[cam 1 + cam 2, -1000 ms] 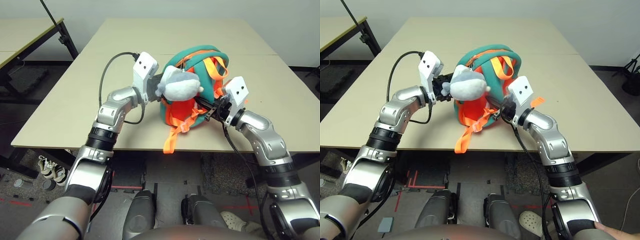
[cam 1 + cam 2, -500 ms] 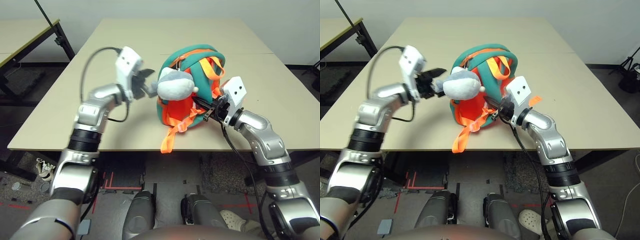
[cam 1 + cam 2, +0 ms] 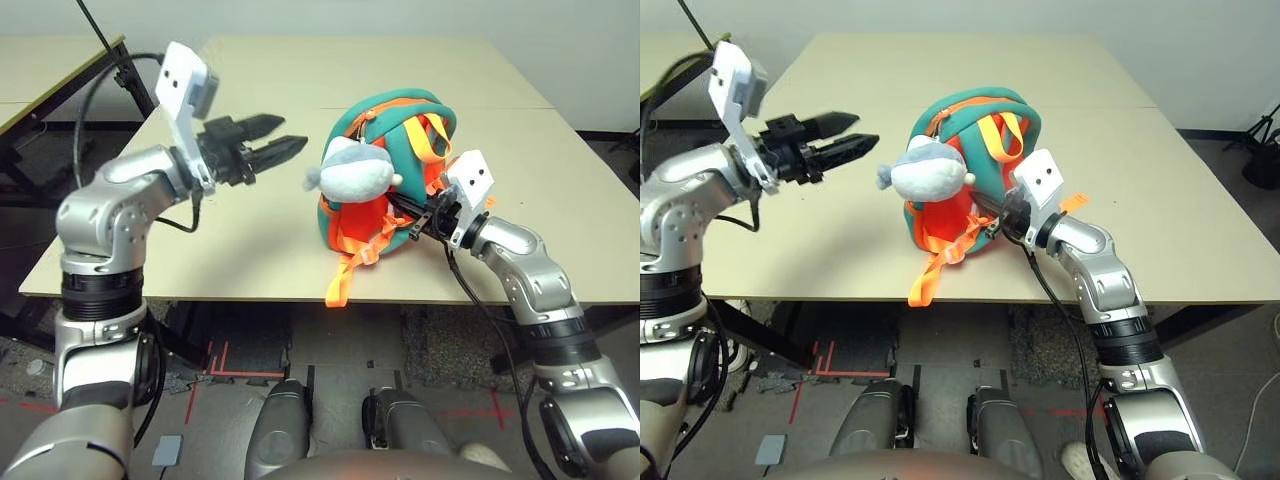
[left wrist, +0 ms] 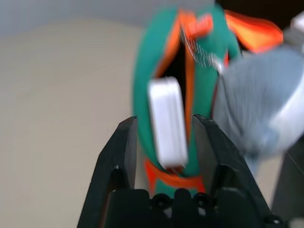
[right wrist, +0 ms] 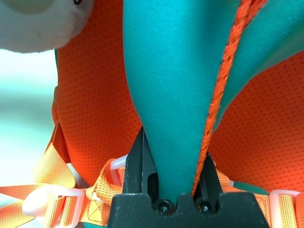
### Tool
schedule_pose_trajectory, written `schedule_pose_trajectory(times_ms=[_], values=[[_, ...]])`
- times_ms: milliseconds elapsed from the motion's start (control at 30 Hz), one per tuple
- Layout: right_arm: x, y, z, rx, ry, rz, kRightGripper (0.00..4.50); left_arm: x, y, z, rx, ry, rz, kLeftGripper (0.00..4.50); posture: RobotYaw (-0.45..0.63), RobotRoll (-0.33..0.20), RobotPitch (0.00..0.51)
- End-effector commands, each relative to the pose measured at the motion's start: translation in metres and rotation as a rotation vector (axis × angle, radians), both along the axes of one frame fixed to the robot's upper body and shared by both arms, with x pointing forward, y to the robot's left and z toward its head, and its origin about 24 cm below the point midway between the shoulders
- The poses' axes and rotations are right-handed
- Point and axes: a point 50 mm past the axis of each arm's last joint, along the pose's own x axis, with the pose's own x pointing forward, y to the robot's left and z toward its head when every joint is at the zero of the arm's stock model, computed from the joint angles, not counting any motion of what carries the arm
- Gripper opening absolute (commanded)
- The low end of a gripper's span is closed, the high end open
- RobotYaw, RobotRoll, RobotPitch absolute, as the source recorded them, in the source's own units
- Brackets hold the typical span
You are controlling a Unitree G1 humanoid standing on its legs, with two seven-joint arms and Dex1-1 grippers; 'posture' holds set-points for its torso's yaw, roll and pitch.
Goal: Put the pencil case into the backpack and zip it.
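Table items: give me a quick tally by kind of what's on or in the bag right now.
Backpack: 1
Pencil case, sitting in the bag's open slot: 1
Plush toy on the backpack: 1
Total: 3
Left pincer is open and off the bag; right pincer is shut on the backpack's teal fabric.

- The left gripper (image 3: 268,140), pressed against the backpack (image 3: 385,180) beside the plush toy (image 3: 352,170) a second ago, has pulled well clear and now hangs raised above the table (image 3: 250,240), fingers parted and empty.
- The left arm has swung outward and up (elbow high, wrist camera lifted).
- The plush toy, freed of the gripper, has sagged slightly toward the robot's left.
- The pencil case (image 4: 167,118) now shows standing in the backpack's open mouth.
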Motion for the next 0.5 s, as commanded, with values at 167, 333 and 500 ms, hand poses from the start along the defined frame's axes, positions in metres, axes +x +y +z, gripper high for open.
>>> schedule_pose_trajectory(times_ms=[167, 333, 500], values=[[-0.005, -0.001, -0.006, -0.017, 0.023, -0.003, 0.11, 0.02, -0.003, -0.017, 0.002, -0.016, 0.041, 2.51, 0.13, 0.0, 0.07], [-0.008, -0.002, -0.006, -0.014, 0.02, -0.016, 0.11, 0.034, -0.019, -0.027, -0.059, -0.008, 0.007, 2.51, 0.11, 0.0, 0.061], [-0.009, -0.003, -0.005, -0.014, 0.017, -0.024, 0.11, 0.046, -0.039, -0.037, -0.08, 0.001, -0.028, 2.51, 0.09, 0.0, 0.057]])
